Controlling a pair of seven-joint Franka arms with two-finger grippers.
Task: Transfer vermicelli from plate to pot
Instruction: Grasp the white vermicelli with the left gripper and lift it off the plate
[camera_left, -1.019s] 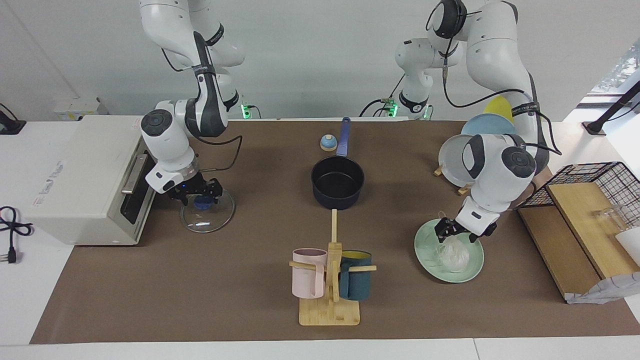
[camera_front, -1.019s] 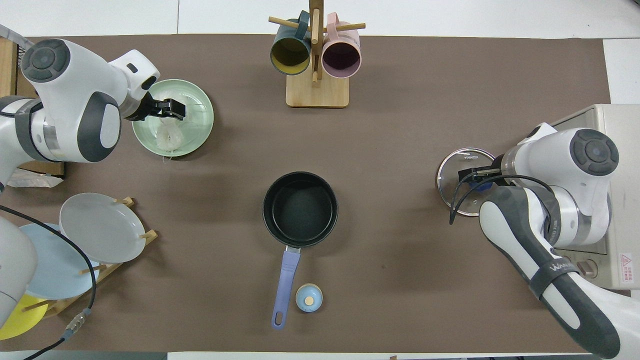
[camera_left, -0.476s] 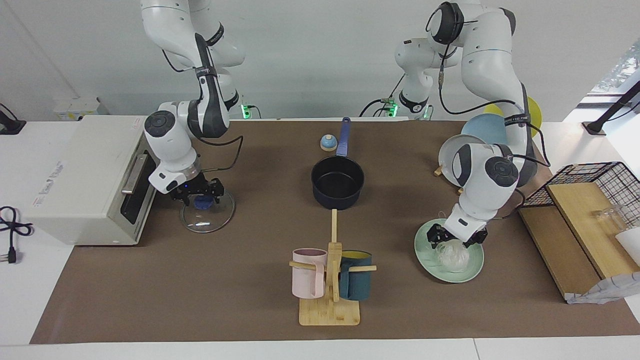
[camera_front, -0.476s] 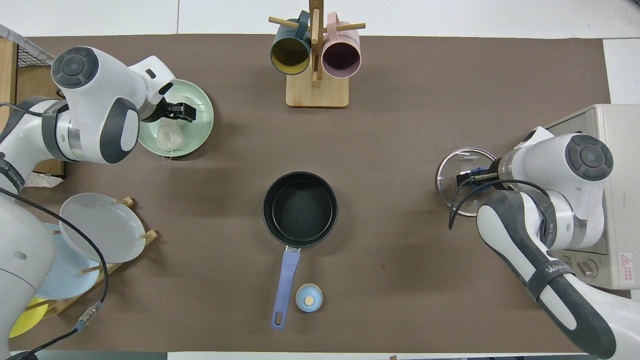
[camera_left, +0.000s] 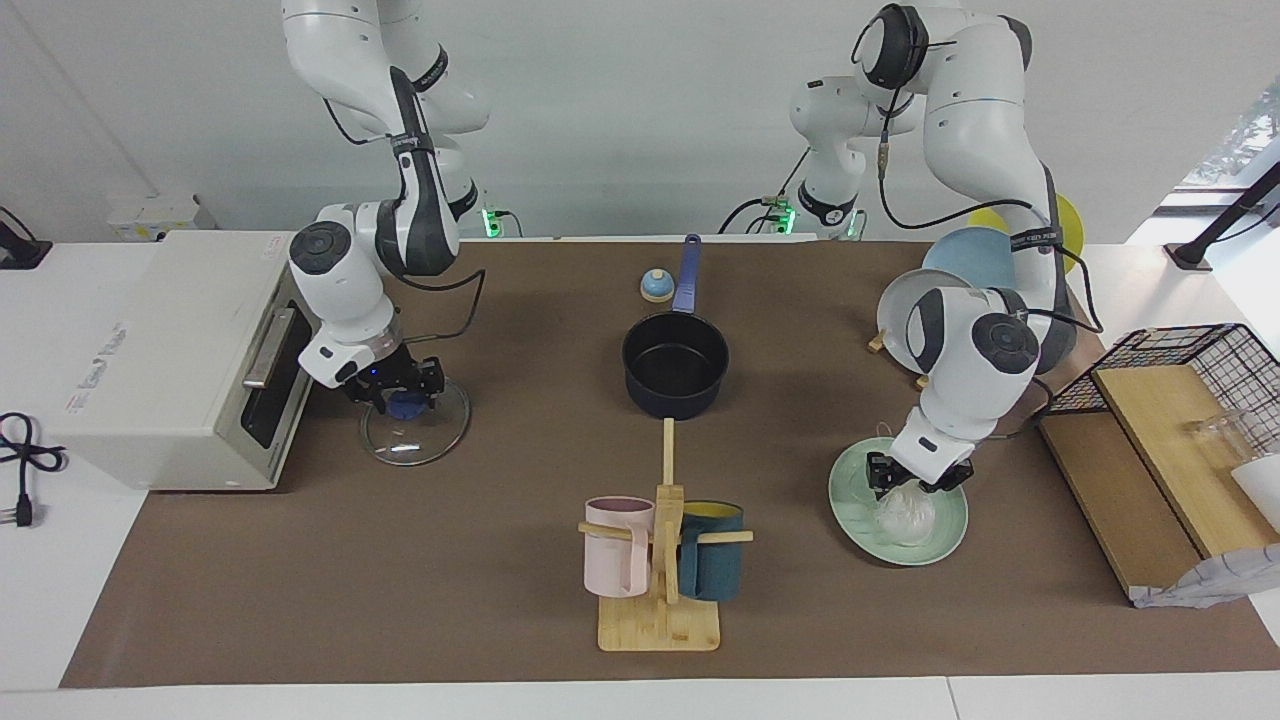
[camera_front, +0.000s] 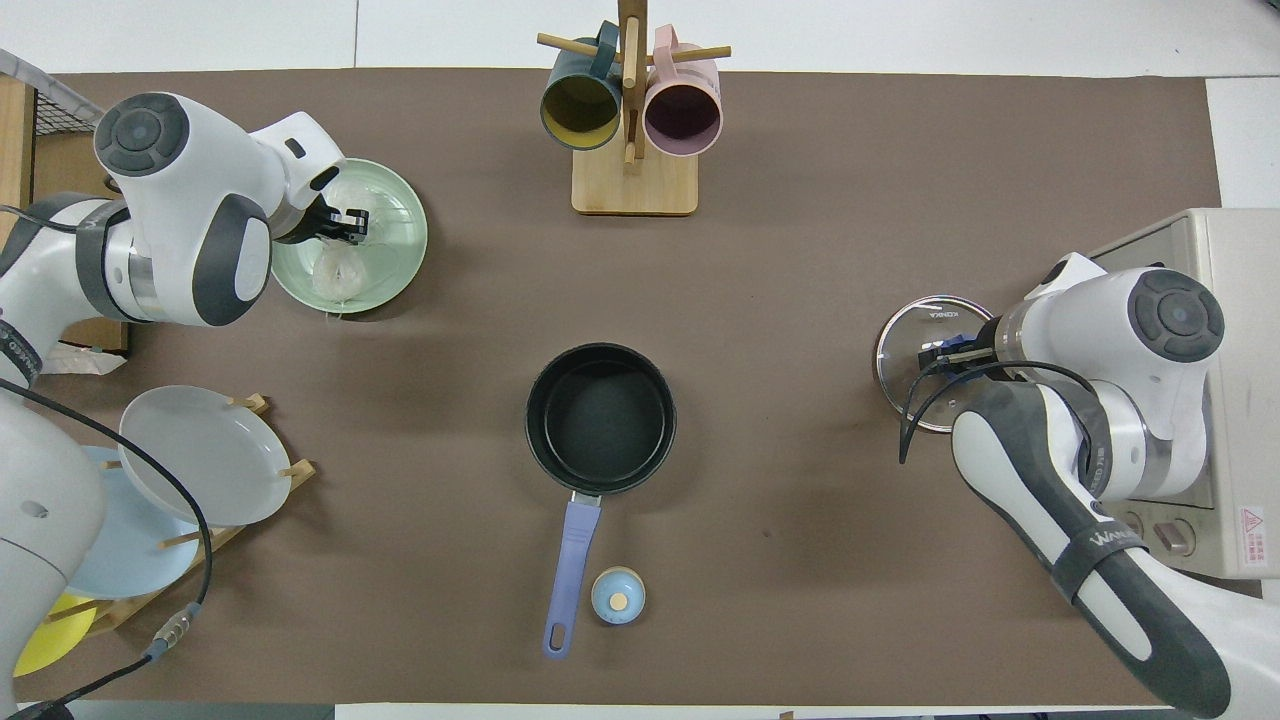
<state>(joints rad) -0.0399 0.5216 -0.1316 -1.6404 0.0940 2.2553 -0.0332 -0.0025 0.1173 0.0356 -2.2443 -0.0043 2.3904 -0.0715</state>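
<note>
While the pot (camera_left: 675, 362) sits open and bare inside at the middle of the tabletop (camera_left: 480, 560), its long blue handle (camera_left: 687, 274) pointing toward the robots, the vermicelli (camera_left: 905, 514) lies on the plate (camera_left: 935, 545) at the left arm's end, farther from the robots than the pot. The left gripper (camera_left: 918, 482) is down over the noodles, and its jaws look narrowed around the top of the clump (from the overhead view a wisp of noodle shows between them), though I cannot tell whether they truly pinch it. The noodles show as a whitish translucent heap (camera_front: 338, 272) on the mint-green plate (camera_front: 400, 215), with the left gripper (camera_front: 345, 222) above them. The right gripper (camera_left: 400, 390) is low over a glass lid (camera_left: 440, 440) lying flat on the tabletop at the right arm's end, in front of the toaster oven (camera_left: 170, 350); its jaws bracket the lid's blue knob (camera_left: 406, 405), but whether they press on it I cannot tell. A small blue bell-shaped timer (camera_left: 656, 286) stands just beside the pot handle. A wooden mug tree (camera_left: 662, 590) holds a pink mug (camera_left: 615, 545) and a dark teal mug (camera_left: 712, 562), farther from the robots than the pot. A rack of plates (camera_left: 905, 320) stands near the left arm's base.
</note>
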